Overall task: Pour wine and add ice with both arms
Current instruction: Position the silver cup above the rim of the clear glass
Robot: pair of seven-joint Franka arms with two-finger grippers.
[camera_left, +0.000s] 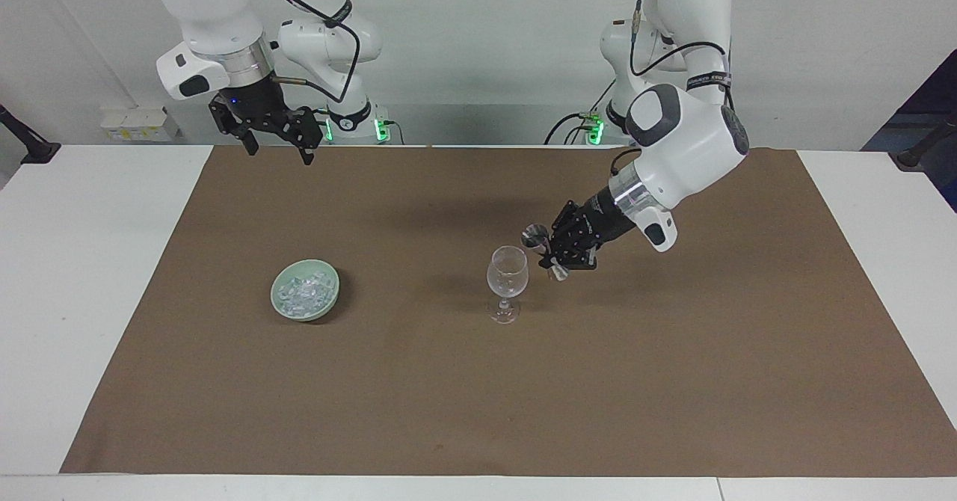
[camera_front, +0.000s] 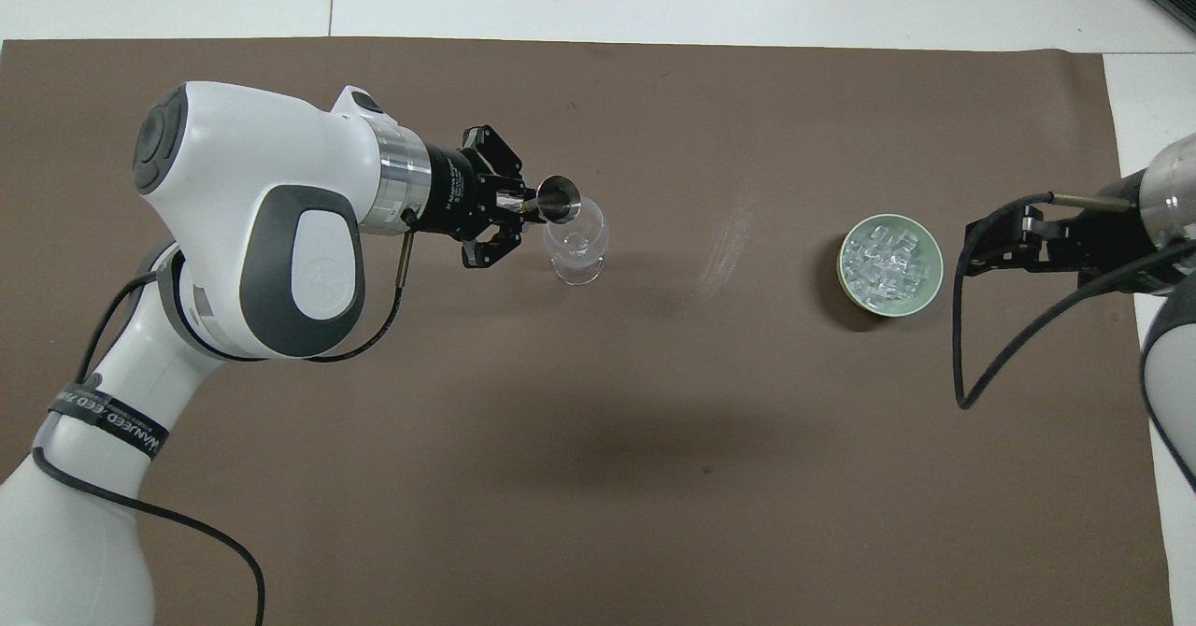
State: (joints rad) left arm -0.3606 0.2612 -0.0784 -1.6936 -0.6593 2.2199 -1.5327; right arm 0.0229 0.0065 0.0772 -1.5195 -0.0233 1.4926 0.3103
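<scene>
A clear wine glass [camera_left: 507, 271] [camera_front: 577, 245] stands upright mid-mat. My left gripper [camera_left: 551, 250] [camera_front: 528, 207] is shut on a small metal measuring cup [camera_left: 534, 235] [camera_front: 559, 199], tipped with its mouth over the glass's rim at the side toward the left arm's end. No wine shows in cup or glass. Ice [camera_left: 303, 292] [camera_front: 888, 262], in small clear chunks, fills a pale green bowl [camera_left: 280, 305] [camera_front: 847, 286] toward the right arm's end. My right gripper [camera_left: 278, 149] [camera_front: 970, 250] waits open and empty, raised over the mat's edge by the robots.
A brown mat [camera_left: 448, 396] covers most of the white table [camera_left: 90, 299]. Glass and bowl are the only things standing on it, about a bowl's width several times over apart.
</scene>
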